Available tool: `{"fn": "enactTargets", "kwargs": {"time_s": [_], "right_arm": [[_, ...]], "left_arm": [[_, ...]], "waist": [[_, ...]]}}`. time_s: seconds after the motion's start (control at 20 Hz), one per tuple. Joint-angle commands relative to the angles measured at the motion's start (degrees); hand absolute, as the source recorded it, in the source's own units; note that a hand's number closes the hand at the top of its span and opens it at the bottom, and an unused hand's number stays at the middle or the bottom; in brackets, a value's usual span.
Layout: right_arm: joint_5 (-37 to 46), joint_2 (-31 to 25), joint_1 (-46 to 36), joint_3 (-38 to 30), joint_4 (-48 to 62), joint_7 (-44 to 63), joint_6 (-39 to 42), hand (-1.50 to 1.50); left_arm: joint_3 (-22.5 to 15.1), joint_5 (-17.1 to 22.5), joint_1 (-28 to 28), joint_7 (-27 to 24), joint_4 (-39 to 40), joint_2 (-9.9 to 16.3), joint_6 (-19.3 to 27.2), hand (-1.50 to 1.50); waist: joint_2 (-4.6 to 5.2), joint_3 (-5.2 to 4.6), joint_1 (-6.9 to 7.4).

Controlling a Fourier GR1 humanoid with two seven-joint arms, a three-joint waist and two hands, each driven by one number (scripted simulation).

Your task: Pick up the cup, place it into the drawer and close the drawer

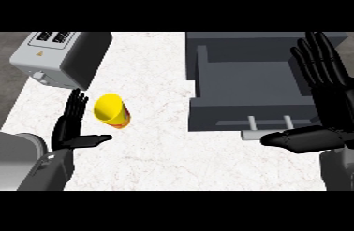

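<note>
A yellow cup [112,110] with an orange-red band near its base stands upright on the white marble counter [152,155], its open mouth facing up. My left hand [70,127] stands open just left of it, fingers up and thumb reaching below the cup, not touching. The dark grey drawer [242,85] is pulled open at the right, its inside bare, with a pale handle [269,125] on its front. My right hand [325,104] is open at the drawer's right side, fingers straight up and thumb pointing left near the handle.
A grey toaster [59,57] sits at the counter's back left corner. Dark floor shows beyond the counter's left edge. Bare marble lies between the cup and the drawer.
</note>
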Motion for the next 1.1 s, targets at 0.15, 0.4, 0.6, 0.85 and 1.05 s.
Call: {"fn": "enactTargets", "kwargs": {"time_s": [0.15,0.4,0.6,0.85,1.05], "right_arm": [[-1.4,-0.7,-0.1,-1.1,-1.0,1.6,0.7,-1.50],[-2.6,-2.0,0.2,-2.5,-1.4,1.0,2.0,-1.50],[-0.7,0.1,-2.6,0.1,-0.8,2.9,-0.3,-1.50],[-4.6,-2.9,-3.1,-3.8,0.7,2.4,2.8,-1.50],[-0.6,-1.1,-1.5,-1.0,0.9,0.5,1.3,-1.50]], "left_arm": [[2.0,-0.8,-3.3,-9.0,11.4,3.3,-2.8,-1.50],[0.7,-2.5,-5.0,-11.4,12.0,-1.5,2.2,-1.50],[1.5,-2.2,-4.8,-12.4,13.1,0.2,-0.5,-1.50],[1.4,-2.6,-6.0,-12.4,13.1,0.0,-1.1,-1.50],[1.1,-3.2,-5.0,-14.3,13.5,-0.7,-2.0,-1.50]], "waist": [[0.29,-0.09,-0.74],[0.26,-0.08,-0.85],[0.48,-0.16,-0.94],[0.56,-0.15,-1.22],[0.90,-0.24,-1.58]]}}
